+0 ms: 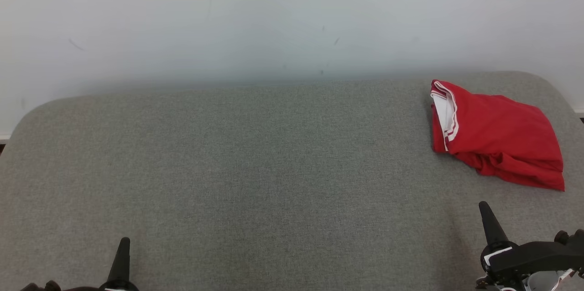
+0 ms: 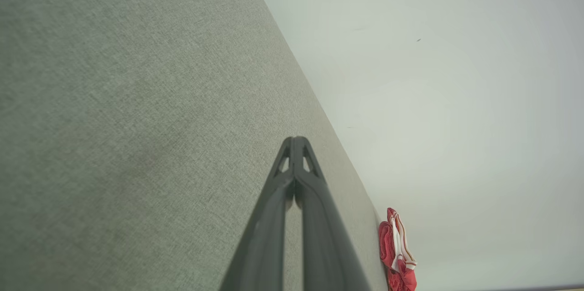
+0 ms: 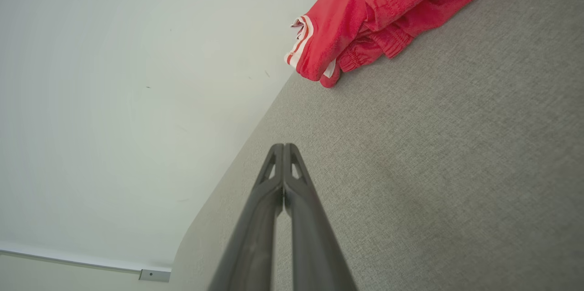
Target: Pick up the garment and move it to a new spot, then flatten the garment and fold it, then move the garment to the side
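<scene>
The garment (image 1: 497, 138) is red cloth with a white-and-red striped band, lying folded in a bundle at the far right of the grey fabric surface (image 1: 255, 168). It also appears small in the left wrist view (image 2: 396, 250) and large in the right wrist view (image 3: 388, 12). My right gripper (image 1: 484, 206) is shut and empty at the lower right, a short way in front of the garment and apart from it. Far from the cloth, at the lower left, my left gripper (image 1: 124, 241) is also shut and empty. Both sets of fingers (image 2: 295, 142) (image 3: 283, 148) press together at the tips.
A pale wall (image 1: 273, 17) rises right behind the grey surface's far edge. The surface has rounded corners at left and right. A wide stretch of bare grey fabric lies between the two grippers and up to the wall.
</scene>
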Tool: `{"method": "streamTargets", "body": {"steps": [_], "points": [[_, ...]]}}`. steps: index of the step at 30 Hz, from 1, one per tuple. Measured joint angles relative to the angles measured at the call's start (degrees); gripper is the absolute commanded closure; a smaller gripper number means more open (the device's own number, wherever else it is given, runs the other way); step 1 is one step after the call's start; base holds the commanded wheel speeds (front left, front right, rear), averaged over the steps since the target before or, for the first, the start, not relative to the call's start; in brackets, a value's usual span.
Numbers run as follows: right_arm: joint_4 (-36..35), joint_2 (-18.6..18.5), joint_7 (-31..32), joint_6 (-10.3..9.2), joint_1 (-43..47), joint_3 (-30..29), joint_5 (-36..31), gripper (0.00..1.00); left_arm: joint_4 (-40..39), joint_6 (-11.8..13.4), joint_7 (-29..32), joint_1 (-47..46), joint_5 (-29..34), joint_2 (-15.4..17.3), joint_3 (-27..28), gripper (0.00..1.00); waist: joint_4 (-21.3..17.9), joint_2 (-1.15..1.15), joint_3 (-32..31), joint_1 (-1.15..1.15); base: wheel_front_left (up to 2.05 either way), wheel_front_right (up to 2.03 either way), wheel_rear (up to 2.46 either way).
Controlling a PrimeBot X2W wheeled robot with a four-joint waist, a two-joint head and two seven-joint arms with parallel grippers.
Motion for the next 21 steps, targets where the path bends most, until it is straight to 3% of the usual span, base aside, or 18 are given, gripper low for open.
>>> {"method": "streamTargets", "body": {"steps": [21], "points": [[1.3,3.1,4.2,3.01,-1.4,-3.6,13.8,1.0,1.6,-3.1,2.9,-2.7,-17.0,-0.7,3.3,1.0,0.6,0.0,0.5,0.0,0.0,0.0,0.0]]}}
